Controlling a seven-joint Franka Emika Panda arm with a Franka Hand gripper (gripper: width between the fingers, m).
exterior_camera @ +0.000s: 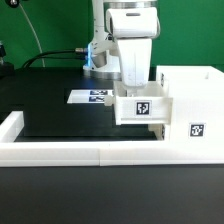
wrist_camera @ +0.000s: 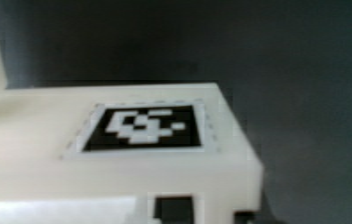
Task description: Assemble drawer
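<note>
A small white open-top drawer tray (exterior_camera: 143, 106) with a black-and-white tag on its front sits right against the exterior view's left side of the tall white cabinet shell (exterior_camera: 192, 95), which bears its own tag. My gripper (exterior_camera: 136, 86) reaches straight down onto the tray's back part and appears shut on it; its fingertips are hidden behind the tray wall. In the wrist view the tray's tagged face (wrist_camera: 146, 128) fills the lower left of the frame at very close range and no fingers show clearly. Only one tray is in view.
The marker board (exterior_camera: 95, 96) lies flat behind the tray on the black table. A long low white border wall (exterior_camera: 70, 152) runs along the front and up the exterior view's left side. Dark table surface (wrist_camera: 306, 90) lies beside the tray.
</note>
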